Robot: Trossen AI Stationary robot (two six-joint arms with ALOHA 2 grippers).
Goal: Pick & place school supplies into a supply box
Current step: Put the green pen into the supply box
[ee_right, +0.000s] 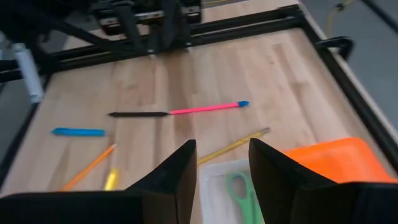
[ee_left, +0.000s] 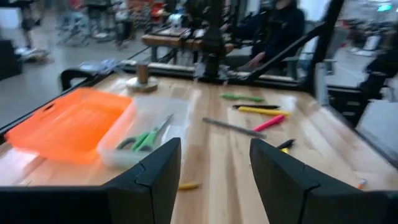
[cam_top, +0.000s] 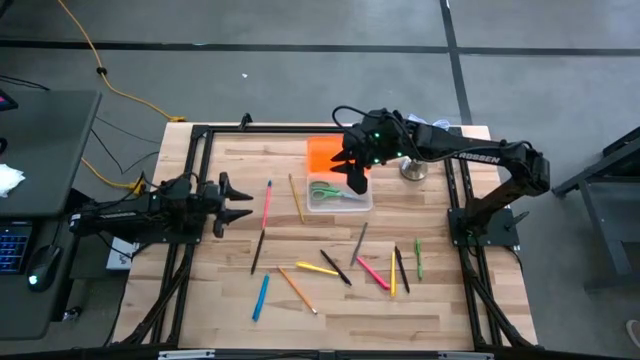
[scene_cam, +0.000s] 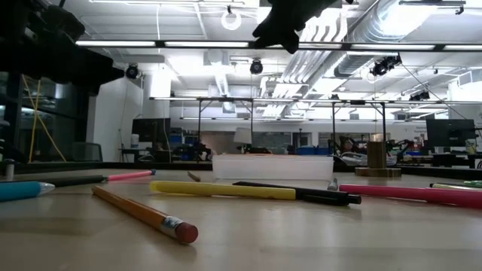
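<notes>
From above, the green scissors (cam_top: 326, 191) lie inside the clear supply box (cam_top: 340, 203); at worktop level the box wall hides them. The right claw (cam_top: 358, 182) hangs open and empty above the box. The left claw (cam_top: 243, 202) waits open near the worktop's left edge.

A robotics lab: bare ceiling ducts (scene_cam: 422, 30) and strip lights (scene_cam: 151, 44) overhead, workbenches with equipment behind, a yellow cable (cam_top: 95, 60) trailing across the grey concrete floor (cam_top: 300, 25).
</notes>
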